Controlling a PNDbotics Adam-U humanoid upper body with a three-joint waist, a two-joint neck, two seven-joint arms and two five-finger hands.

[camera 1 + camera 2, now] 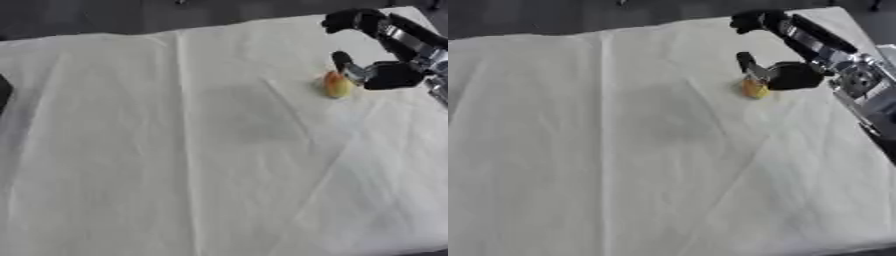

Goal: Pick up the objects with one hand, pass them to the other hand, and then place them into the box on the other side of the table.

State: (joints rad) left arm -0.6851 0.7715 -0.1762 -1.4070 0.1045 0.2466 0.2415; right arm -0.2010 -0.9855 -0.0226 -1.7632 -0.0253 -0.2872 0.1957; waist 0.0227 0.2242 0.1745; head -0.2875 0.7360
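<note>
I see small yellow-orange rounded fruit on white cloth-covered table, far right, below black right hand.

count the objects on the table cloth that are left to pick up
1: a small yellow-orange object on the white cloth, far right, below the right hand, whose fingers are spread above it. No box shows in either view.

The robot's black, rounded right hand, with dark fingers banded by silver joints, meets a silver-grey metal forearm, apparently with dark fittings at the wrist.
</note>
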